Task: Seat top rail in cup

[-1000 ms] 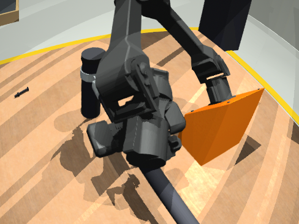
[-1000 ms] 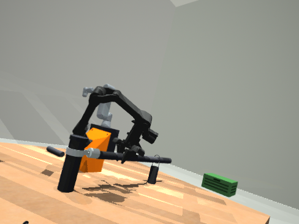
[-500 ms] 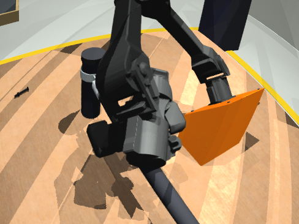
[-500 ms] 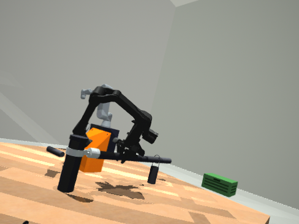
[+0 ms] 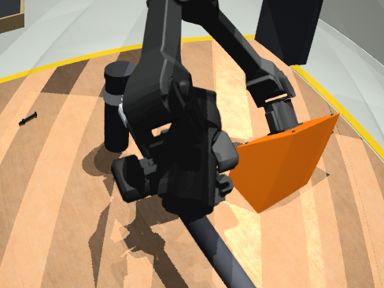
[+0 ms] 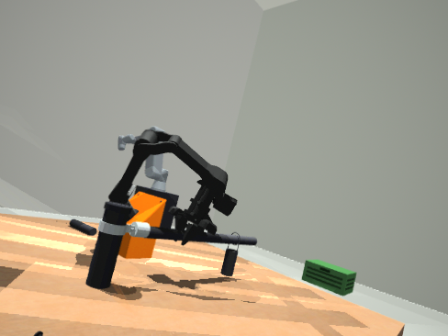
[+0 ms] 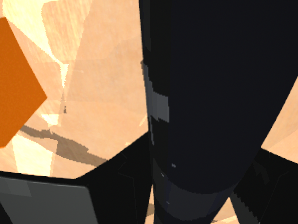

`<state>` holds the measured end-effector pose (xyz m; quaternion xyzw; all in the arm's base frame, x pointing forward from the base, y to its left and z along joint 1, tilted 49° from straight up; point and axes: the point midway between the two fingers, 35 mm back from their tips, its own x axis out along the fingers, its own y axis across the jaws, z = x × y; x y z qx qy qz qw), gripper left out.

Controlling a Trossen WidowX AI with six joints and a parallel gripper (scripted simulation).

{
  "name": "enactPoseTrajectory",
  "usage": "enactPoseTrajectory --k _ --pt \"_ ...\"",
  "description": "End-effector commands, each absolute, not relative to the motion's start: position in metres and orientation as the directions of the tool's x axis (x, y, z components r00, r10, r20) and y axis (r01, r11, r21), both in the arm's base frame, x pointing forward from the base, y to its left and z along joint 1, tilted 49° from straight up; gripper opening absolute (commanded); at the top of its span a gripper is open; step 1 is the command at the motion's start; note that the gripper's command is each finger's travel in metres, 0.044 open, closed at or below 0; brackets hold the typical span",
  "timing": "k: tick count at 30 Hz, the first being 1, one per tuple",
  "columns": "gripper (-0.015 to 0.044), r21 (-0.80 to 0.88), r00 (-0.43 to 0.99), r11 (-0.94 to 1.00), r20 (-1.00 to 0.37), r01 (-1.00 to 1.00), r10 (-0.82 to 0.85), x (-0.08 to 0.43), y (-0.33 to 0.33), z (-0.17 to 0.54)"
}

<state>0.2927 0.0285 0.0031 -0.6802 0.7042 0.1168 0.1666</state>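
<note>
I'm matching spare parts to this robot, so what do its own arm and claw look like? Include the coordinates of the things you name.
The arm (image 5: pixel 161 51) (image 6: pixel 195 161) is black, with long, slim links and chunky, rounded joints. The claw (image 6: pixel 190 229) is black too, with dark grey, blocky parts. I make out no cables or lettering.
</note>
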Motion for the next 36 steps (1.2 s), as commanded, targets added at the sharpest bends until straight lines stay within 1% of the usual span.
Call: enactPoseTrajectory --k 1,36 --pt "0.0000 -0.062 -0.017 0.045 -0.391 -0.997 -0.920 0.293 0.028 0.004" --pt "0.0000 -0.062 -0.019 0.047 -0.393 -0.997 -0.919 0.296 0.025 0.023"
